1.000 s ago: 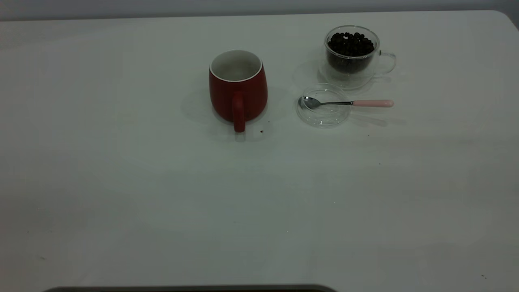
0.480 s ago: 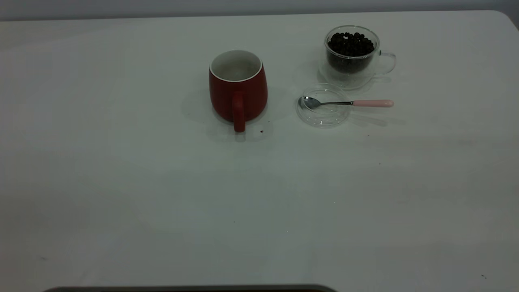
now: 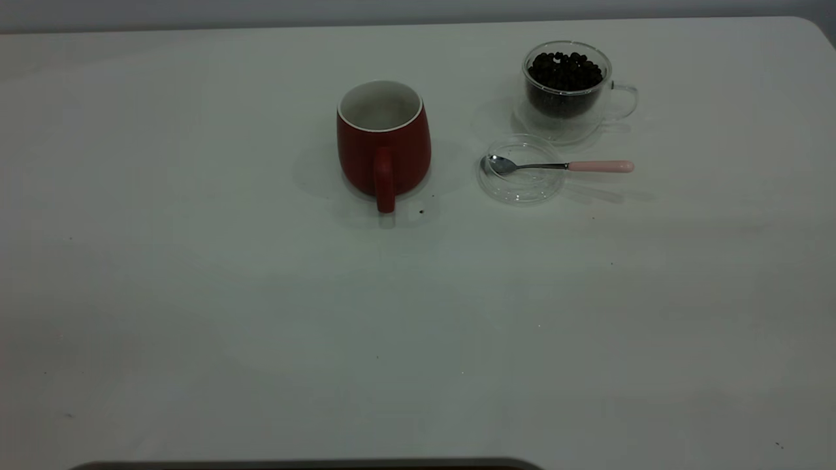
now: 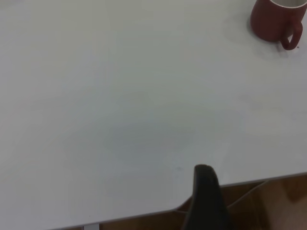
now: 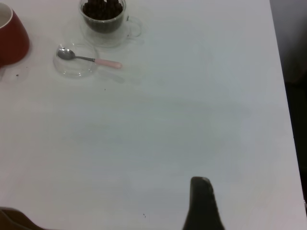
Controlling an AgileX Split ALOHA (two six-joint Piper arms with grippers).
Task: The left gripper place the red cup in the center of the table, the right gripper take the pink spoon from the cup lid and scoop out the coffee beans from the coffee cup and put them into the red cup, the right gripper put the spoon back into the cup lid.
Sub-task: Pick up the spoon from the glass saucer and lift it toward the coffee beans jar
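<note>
The red cup [image 3: 383, 140] stands upright near the middle of the table [image 3: 261, 313], its handle toward the camera; its white inside shows no beans. To its right stands the coffee cup [image 3: 567, 91], full of coffee beans [image 3: 565, 70]. In front of it lies the cup lid [image 3: 520, 188], with the pink spoon [image 3: 562, 166] resting bowl in the lid and handle sticking out to the right. Neither gripper shows in the exterior view. My left gripper [image 4: 205, 201] is over the table's edge, far from the red cup [image 4: 273, 21]. My right gripper [image 5: 202, 206] is far from the spoon [image 5: 91, 59].
A few dark specks lie on the table, one just beside the red cup's handle [image 3: 421, 211]. The right wrist view shows the table's side edge [image 5: 283, 96] with dark floor beyond. The left wrist view shows brown wood [image 4: 268, 206] past the table's edge.
</note>
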